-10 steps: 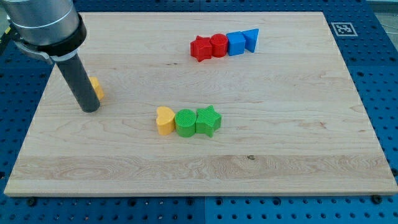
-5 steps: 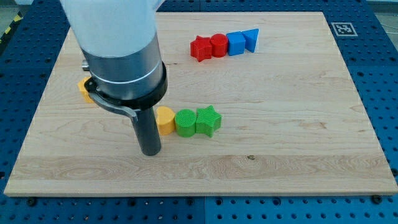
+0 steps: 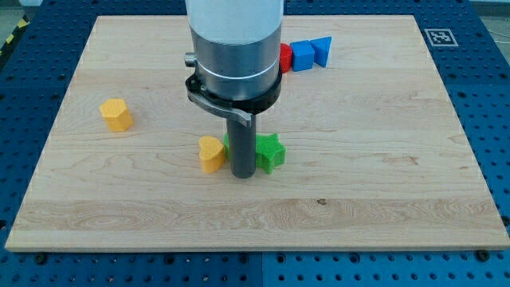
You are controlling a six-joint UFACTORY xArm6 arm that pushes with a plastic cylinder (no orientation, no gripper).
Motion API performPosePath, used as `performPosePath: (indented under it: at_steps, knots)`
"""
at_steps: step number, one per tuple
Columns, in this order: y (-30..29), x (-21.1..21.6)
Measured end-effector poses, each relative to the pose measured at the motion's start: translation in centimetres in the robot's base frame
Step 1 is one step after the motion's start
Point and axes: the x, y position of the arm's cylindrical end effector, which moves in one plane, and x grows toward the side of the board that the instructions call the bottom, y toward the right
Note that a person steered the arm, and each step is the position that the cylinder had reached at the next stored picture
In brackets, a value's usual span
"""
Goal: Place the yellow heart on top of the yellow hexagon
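Wooden bench (image 3: 382, 199): yellow heart (image 3: 210, 154) lies well right of yellow hexagon (image 3: 116, 115). My tip (image 3: 242, 174), holding nothing, stands between heart and green star (image 3: 269, 152), hiding a green block; red blocks mostly hidden.

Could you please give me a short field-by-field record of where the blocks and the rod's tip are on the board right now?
tip: my tip, in front of the green row, right of the yellow heart
yellow heart, just left of the rod
yellow hexagon, view's left, far from the heart
green star, right of the rod
green block, mostly hidden behind the rod
top row: red block, blue cube, blue triangle
surface: wooden board
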Motion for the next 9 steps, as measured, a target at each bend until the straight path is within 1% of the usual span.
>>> performPosePath:
  at_steps: [1, 2, 3, 5, 9]
  knots:
    - [-2.3, -0.1]
    - [-3.0, -0.3]
    - [-5.5, -0.7]
    - [-6.7, -0.9]
    - [-6.9, -2.0]
